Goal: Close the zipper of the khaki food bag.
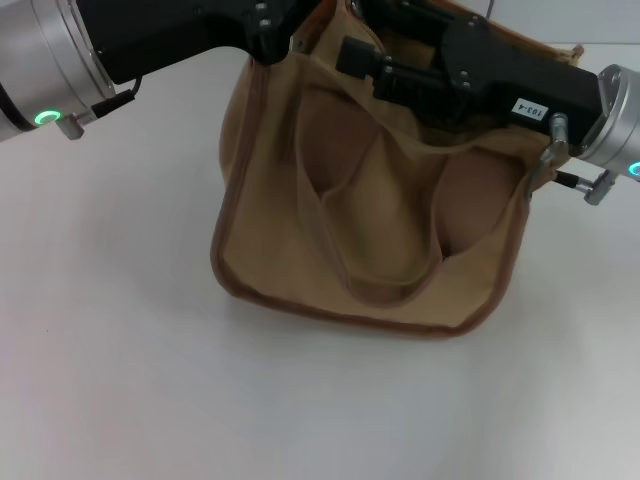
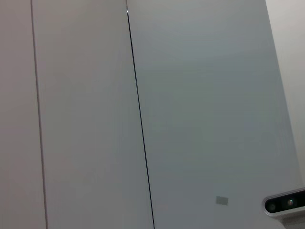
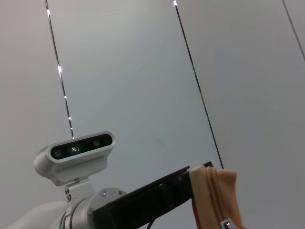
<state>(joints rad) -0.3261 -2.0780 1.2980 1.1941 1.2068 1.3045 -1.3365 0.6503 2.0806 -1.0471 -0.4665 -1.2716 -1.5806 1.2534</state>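
Observation:
The khaki food bag stands on the white table with its handle loops hanging down its front. Its top is lifted between my two arms. My left gripper is at the bag's top left end. In the right wrist view the left gripper pinches a strip of khaki fabric at the bag's end. A bit of the zipper's silver metal shows at that strip's lower edge. My right gripper is over the bag's top opening, right of the middle. The zipper line is hidden in the head view.
The white table spreads in front of and left of the bag. The left wrist view shows only grey wall panels and a wrist camera at its edge. The left arm's wrist camera shows in the right wrist view.

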